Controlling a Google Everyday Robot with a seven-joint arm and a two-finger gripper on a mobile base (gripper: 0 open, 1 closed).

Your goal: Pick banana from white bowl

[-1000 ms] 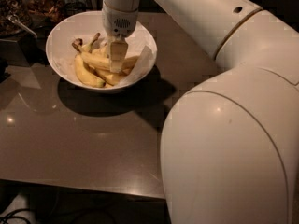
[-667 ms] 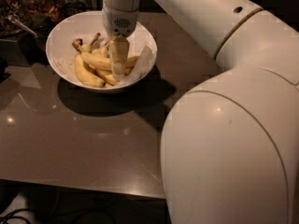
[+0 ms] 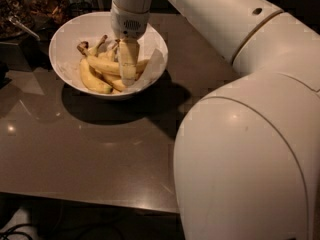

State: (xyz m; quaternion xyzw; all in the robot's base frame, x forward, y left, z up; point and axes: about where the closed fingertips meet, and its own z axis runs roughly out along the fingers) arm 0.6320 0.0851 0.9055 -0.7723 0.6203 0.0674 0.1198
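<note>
Change since previous record: gripper (image 3: 128, 78) has opened slightly more, staying in place in the white bowl (image 3: 66, 38); bananas lie as before.

Item 1. Gripper, pale cream, pointing straight down from the wrist. Tip among the fruit at bowl centre, in front of the banana (image 3: 104, 64). Whether it is released, clenched or grasping cannot be told. Contact with the fruit cannot be told either.

Item 2. Banana. Longest of the lot, nearly straight, pale yellow, dark brown stub stem at upper left. Lies across the bowl from left to right, passing behind the gripper tip.

Item 3. Shorter curved banana (image 3: 92, 81), low on the bowl's left side, under item 2. Further stems (image 3: 102, 39) stand behind.

Item 4. White bowl, round, glossy, with a paper lining (image 3: 156, 64) showing at its right rim. Stands on a grey-brown table (image 3: 100, 149), far left part.

Item 5. Robot arm (image 3: 240, 134), white, fills the right side. Markings: a small dotted grille (image 3: 132, 24) on the wrist.
</note>
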